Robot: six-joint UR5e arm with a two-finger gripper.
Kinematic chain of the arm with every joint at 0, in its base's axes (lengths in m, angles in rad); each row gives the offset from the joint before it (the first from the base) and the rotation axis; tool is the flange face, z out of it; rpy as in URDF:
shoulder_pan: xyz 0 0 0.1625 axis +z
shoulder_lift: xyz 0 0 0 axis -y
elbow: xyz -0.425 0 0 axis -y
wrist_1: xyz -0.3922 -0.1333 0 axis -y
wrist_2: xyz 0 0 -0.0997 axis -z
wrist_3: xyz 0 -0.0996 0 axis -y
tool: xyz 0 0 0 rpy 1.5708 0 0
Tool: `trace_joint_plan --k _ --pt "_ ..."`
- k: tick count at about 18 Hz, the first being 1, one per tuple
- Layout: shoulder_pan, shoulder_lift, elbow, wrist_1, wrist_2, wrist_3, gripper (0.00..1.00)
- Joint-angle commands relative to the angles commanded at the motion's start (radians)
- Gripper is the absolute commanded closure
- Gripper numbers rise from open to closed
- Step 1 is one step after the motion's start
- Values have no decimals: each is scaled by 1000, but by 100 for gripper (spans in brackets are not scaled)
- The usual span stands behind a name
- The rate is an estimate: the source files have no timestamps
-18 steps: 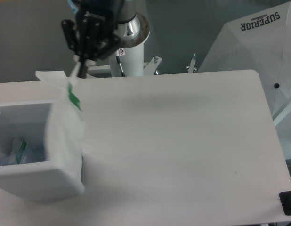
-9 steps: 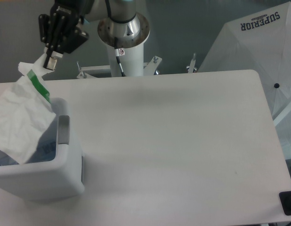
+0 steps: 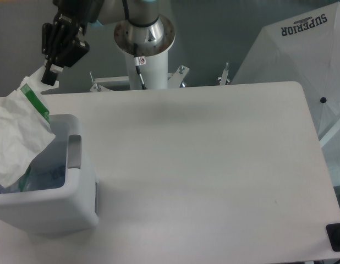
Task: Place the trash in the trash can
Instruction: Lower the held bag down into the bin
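Note:
The gripper hangs at the upper left, above the back of the trash can, and is shut on the top corner of the translucent white bag with a green strip. This trash hangs slanted down to the left over the can's opening. The can is a boxy white bin with a grey handle recess at the table's left edge. Inside it, more trash shows dimly: bluish and clear, with a bit of green.
The arm's round base and white column stand behind the table. A large white fabric printed "SUPERIOR" lies past the right rear corner. A dark object sits at the table's front right edge.
The gripper has carried the bag left, from over the can's right wall to over its opening. In the last half second it shifted slightly further left and the bag swung left.

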Motion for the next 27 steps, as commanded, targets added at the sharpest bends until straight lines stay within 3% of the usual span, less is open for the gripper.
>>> trace_joint_plan --k 7,10,12,16,20,27 --pt "-2 -5 -9 -87 -2 9 100" --pt "-8 -38 44 -146 -2 8 100" --pt "-9 -70 79 -178 -2 2 92" --pt "-14 -123 118 -227 -2 -29 93" --pt "-20 -135 149 -282 -3 -32 93" --pt "-60 -202 257 -433 0 -73 93"
